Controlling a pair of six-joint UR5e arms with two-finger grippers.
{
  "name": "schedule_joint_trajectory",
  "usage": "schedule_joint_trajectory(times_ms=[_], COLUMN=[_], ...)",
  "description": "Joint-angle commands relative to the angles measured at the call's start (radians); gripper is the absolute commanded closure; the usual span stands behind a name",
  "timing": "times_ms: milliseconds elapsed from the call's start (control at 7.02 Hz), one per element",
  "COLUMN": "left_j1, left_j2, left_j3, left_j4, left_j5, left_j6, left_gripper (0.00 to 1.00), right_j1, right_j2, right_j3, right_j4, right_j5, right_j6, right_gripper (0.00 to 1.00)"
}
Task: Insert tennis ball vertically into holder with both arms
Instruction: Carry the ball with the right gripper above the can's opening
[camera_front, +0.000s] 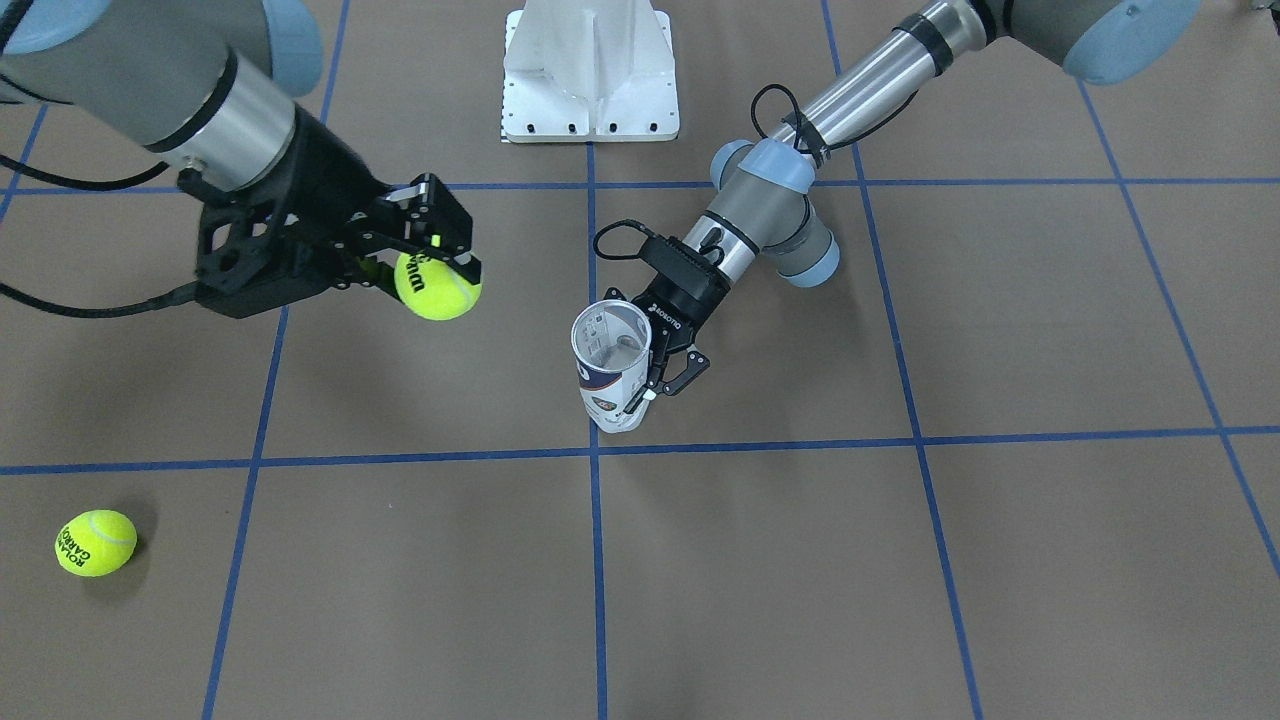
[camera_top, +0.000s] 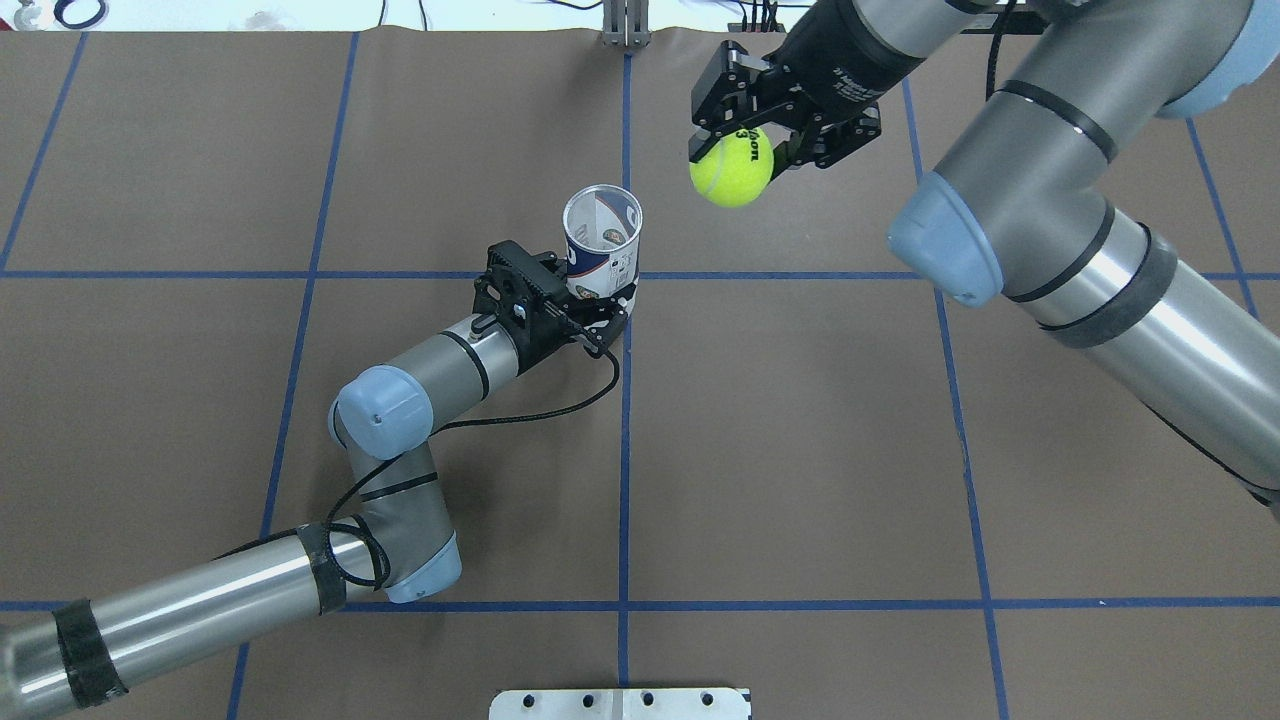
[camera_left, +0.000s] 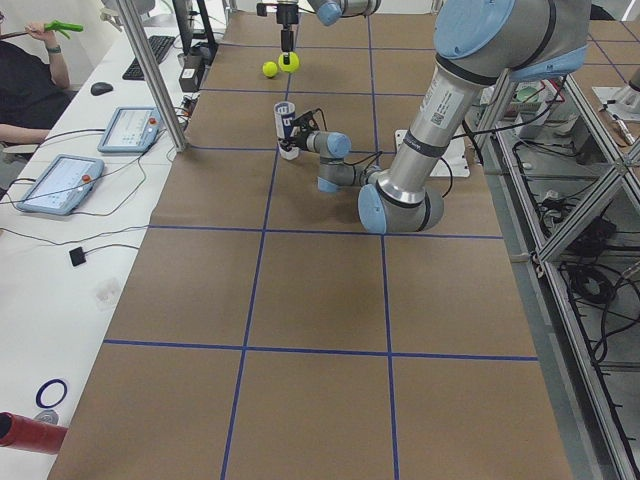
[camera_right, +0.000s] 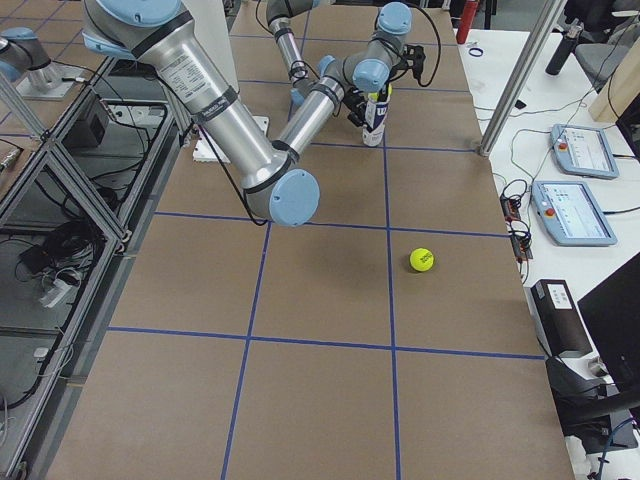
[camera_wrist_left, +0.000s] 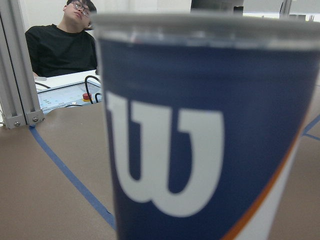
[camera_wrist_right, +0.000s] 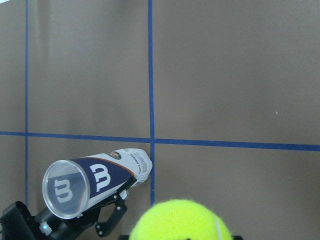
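While the left gripper (camera_top: 598, 305) clamps the upright holder (camera_top: 602, 245), the right gripper (camera_top: 745, 142) pinches a tennis ball (camera_top: 731, 175) above the counter (camera_top: 800, 400).

White-and-navy holder (camera_front: 608, 382) stands upright, open-topped; yellow tennis ball (camera_front: 437, 285) is held aloft, apart from it.

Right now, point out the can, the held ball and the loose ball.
can (camera_front: 608, 395), front-facing view, side label below the rim.
held ball (camera_front: 438, 286), front-facing view, middle of its bare face.
loose ball (camera_front: 95, 543), front-facing view, its middle.
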Motion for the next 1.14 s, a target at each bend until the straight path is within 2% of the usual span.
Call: schedule_joint_trajectory(times_ms=[0,570,997], left_j1=[0.000,-0.004,-0.007], left_j2=[0.000,0.000,0.000], left_j3=[0.000,0.000,0.000], left_j4=[0.000,0.000,0.000], left_j5=[0.000,0.000,0.000], left_j6=[0.000,0.000,0.000], left_gripper=[0.37,0.36,0.36], right_j1=[-0.092,-0.109,-0.129], right_j2=[0.103,0.204,0.191], right_j3=[-0.054,-0.223,-0.243], right_j4=[-0.001,0.001,0.001], right_j5=[-0.099,-0.154,-0.182], right_j6=[0.067,0.051,0.047], right_gripper=[1.00,1.00,1.00])
